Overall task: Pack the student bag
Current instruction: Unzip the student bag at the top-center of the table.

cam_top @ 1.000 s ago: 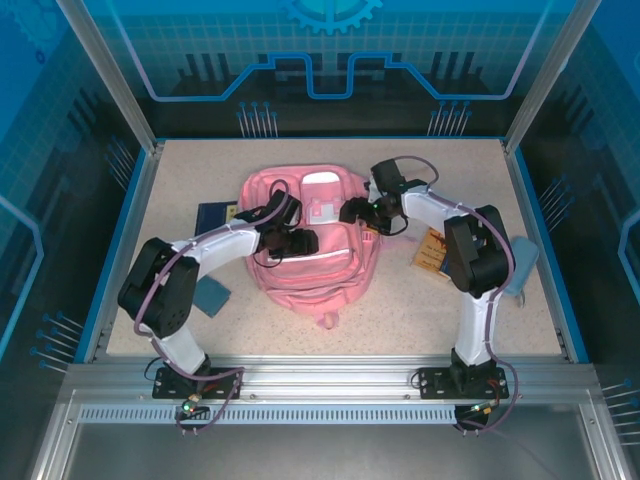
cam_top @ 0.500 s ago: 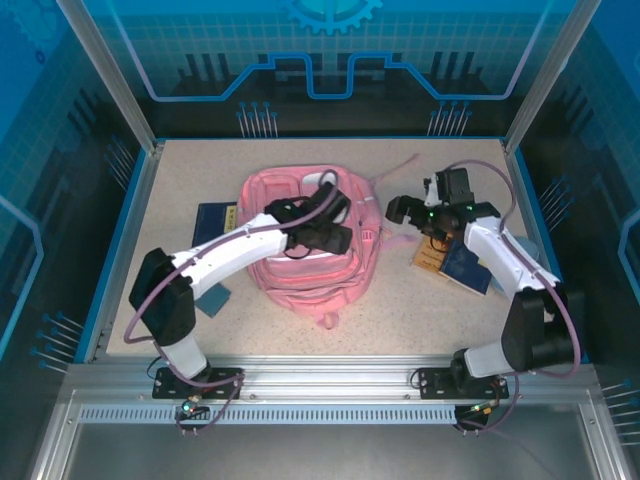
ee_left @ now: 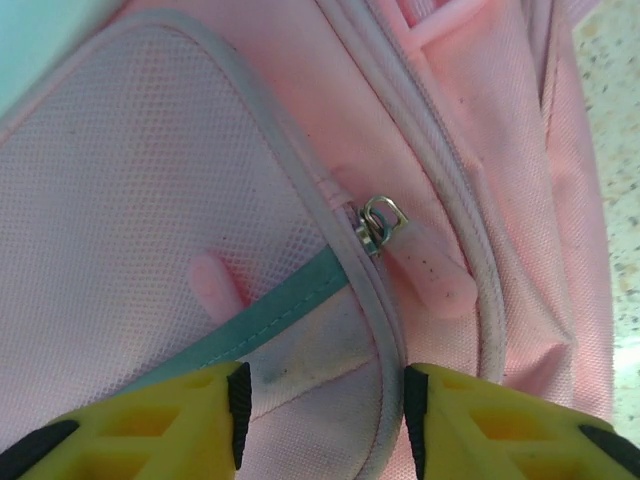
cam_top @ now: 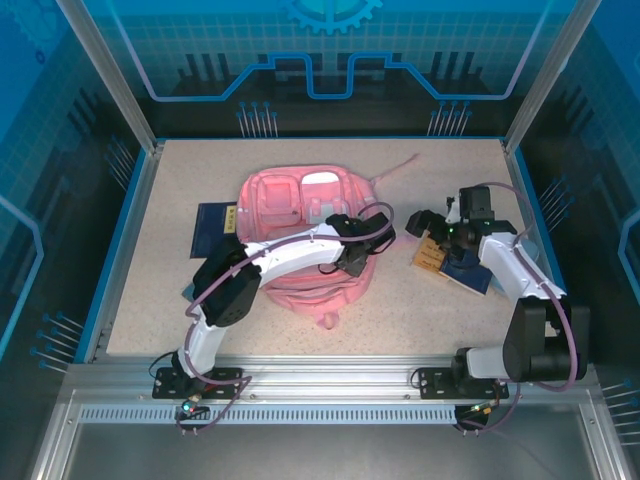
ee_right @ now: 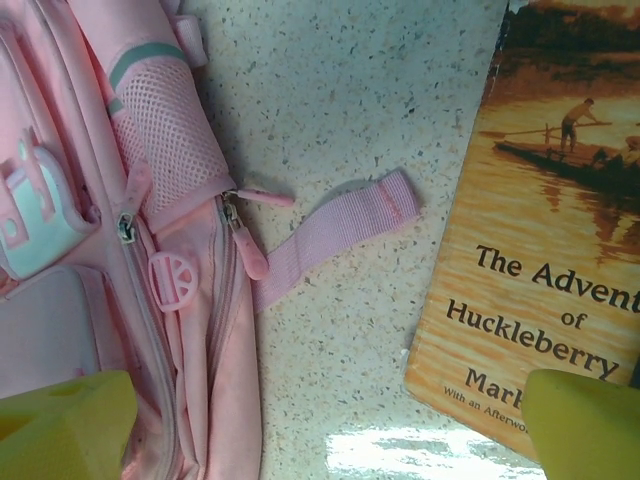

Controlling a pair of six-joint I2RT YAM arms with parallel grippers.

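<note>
The student bag (cam_top: 280, 195) sits clear of table (cam_top: 450, 315) edges.

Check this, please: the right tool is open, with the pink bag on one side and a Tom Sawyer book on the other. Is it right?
Only the title is wrong: in the right wrist view the book reads Huckleberry, not Tom Sawyer. The right tool is open, with the pink bag opposite.

Left arm (cam_top: 290, 252) and right arm (cam_top: 512, 265): white link shells, black joint housings. Left claw (ee_left: 320, 425) and right claw (ee_right: 320, 425): yellow fingers (ee_right: 70, 420), with black pads (ee_left: 238, 405) on the left claw's inner faces. A purple cable (cam_top: 572, 335) trails behind each claw. Black base plates (cam_top: 455, 380) sit farthest from the claws.
</note>
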